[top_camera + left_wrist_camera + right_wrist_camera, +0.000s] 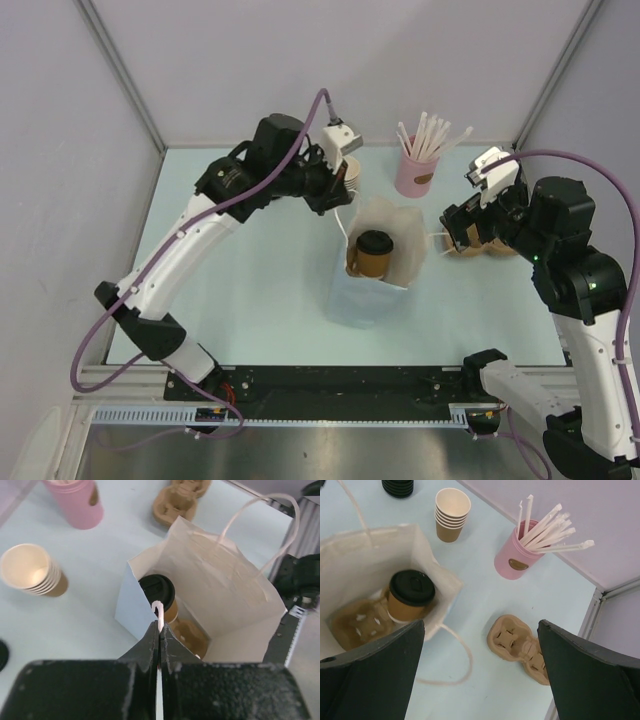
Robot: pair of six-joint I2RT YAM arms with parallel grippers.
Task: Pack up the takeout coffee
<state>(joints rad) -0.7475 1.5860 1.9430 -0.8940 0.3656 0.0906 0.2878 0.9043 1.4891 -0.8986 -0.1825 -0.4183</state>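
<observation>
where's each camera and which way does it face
Top external: above and behind, facing down at the table; left arm and right arm show.
Left wrist: down past the shut left gripper, pinching the bag handle, into the paper bag.
Right wrist: down through the open right gripper.
All three share the lidded coffee cup in the bag.
</observation>
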